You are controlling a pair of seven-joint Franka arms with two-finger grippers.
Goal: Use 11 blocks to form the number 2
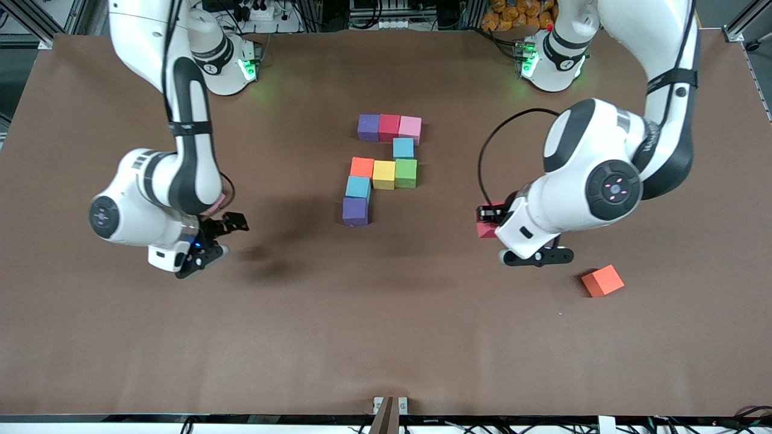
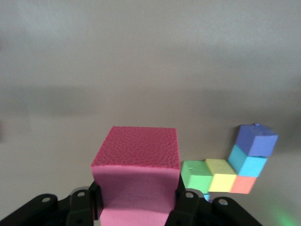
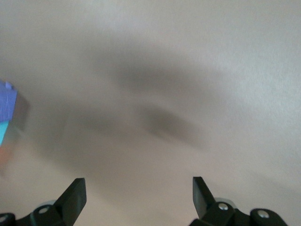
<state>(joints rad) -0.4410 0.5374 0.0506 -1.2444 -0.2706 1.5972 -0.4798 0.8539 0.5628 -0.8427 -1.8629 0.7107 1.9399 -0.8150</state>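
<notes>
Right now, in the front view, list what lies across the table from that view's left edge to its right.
right gripper → purple block → green block → left gripper holding a red block → loose orange block

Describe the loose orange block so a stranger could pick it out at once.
Start from the table and find the multicoloured run of blocks at its middle. Move toward the left arm's end and nearer the front camera, past the left gripper, which holds a red block. The orange block lies there alone, turned askew, touching nothing, while every other block is in the run or gripped, save a pink one by the right gripper.
</notes>
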